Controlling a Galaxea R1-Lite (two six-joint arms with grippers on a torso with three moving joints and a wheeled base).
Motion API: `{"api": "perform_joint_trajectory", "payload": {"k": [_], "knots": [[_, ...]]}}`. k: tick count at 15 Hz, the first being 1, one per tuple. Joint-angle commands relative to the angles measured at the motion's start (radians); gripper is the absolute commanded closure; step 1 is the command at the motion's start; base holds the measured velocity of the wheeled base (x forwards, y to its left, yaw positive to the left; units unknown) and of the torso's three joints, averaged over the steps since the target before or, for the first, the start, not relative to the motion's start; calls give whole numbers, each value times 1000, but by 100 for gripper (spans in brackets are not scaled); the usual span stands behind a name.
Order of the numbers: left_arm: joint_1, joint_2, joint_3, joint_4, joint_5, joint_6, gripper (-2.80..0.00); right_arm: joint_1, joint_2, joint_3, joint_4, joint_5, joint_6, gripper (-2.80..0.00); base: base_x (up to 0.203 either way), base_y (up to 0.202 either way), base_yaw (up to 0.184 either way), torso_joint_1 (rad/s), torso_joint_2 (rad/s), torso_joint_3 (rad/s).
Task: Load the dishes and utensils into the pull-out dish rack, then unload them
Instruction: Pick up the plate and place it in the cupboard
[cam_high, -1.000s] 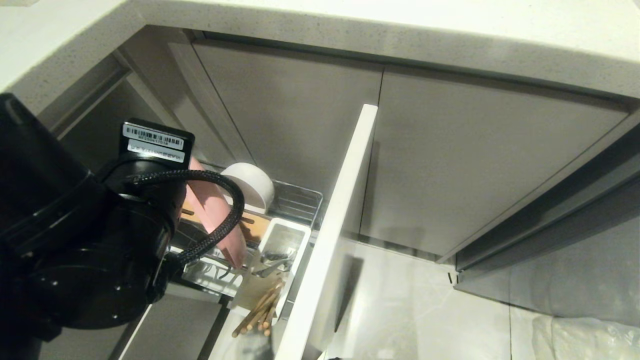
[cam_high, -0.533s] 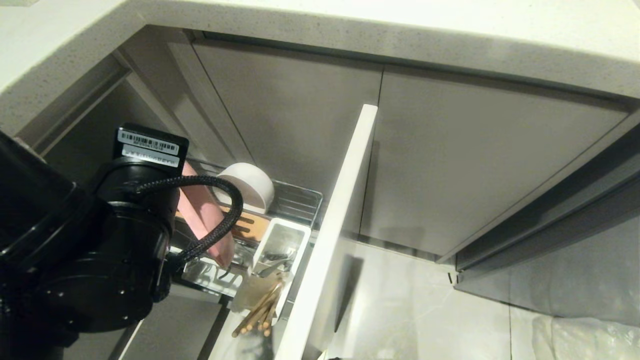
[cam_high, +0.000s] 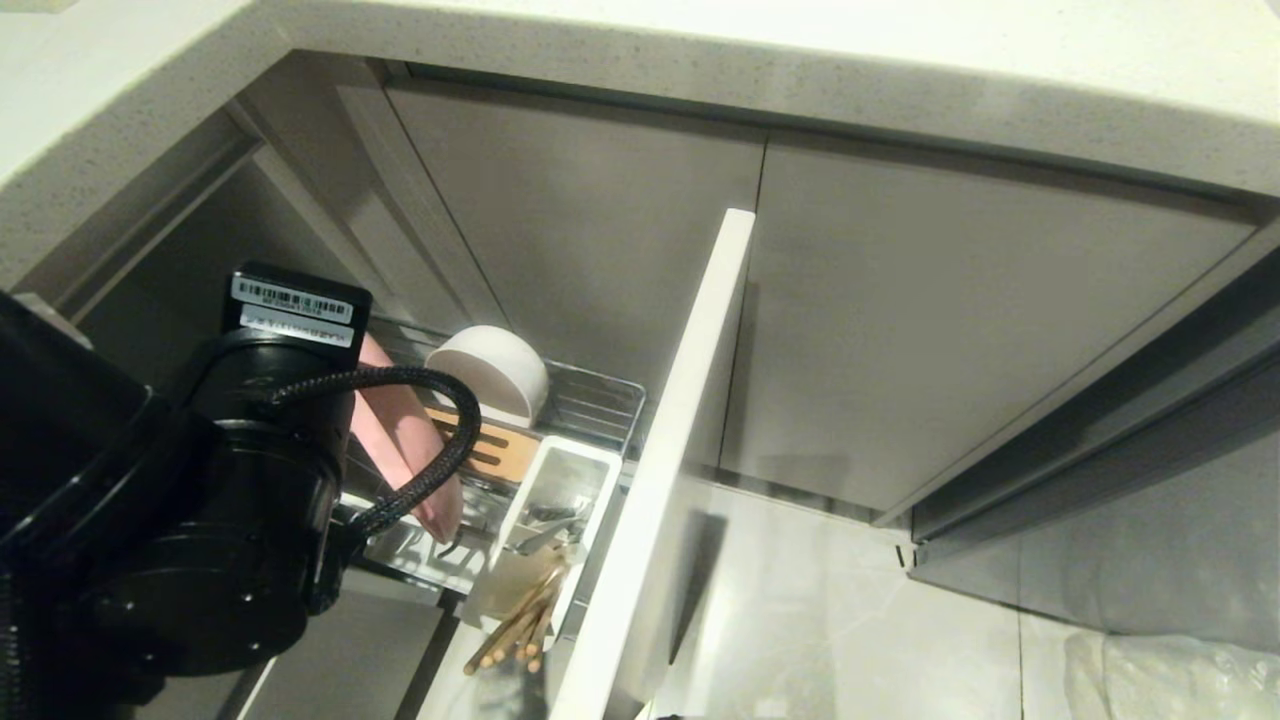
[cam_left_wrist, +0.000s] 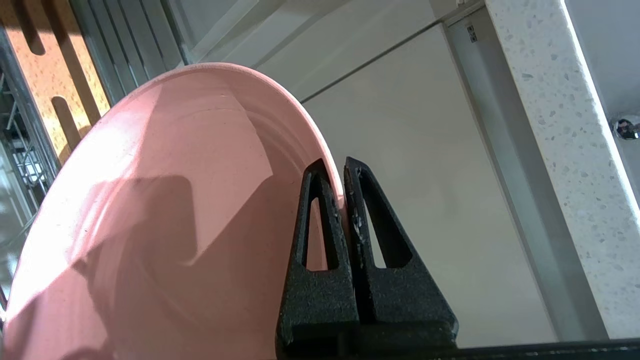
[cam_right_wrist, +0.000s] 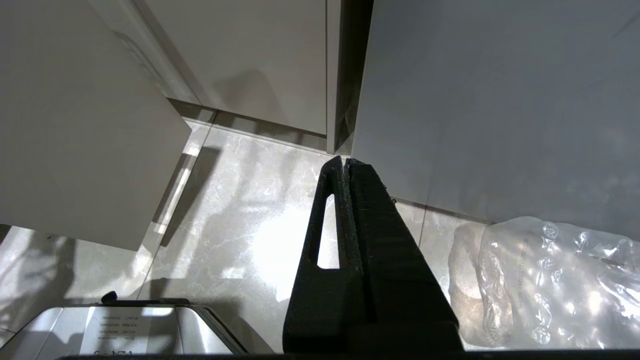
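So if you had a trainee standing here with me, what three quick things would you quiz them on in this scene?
1. True or false: the left gripper is clamped on the rim of the pink plate.
2. Where are the chopsticks? A) on the countertop B) in the white utensil caddy C) on the floor
3. Fill in: the white bowl sits in the ____ dish rack.

Key
1. True; both fingers pinch the rim.
2. B; their ends stick out of the caddy.
3. Pull-out; the bowl lies tipped at the back of it.
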Motion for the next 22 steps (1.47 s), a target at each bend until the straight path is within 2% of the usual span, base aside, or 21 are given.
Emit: {"api": "perform_joint_trajectory", "payload": {"k": [1, 11, 22], "knots": [[15, 7, 4, -8, 7, -5, 0, 0, 1, 0, 0, 0, 0, 0, 0, 0, 0, 0, 0, 0], [27, 79, 14, -34, 38, -9, 0, 0, 1, 0, 0, 0, 0, 0, 0, 0, 0, 0, 0, 0], [33, 164, -6, -25, 35, -12, 0, 0, 1, 0, 0, 0, 0, 0, 0, 0, 0, 0, 0, 0]]}}
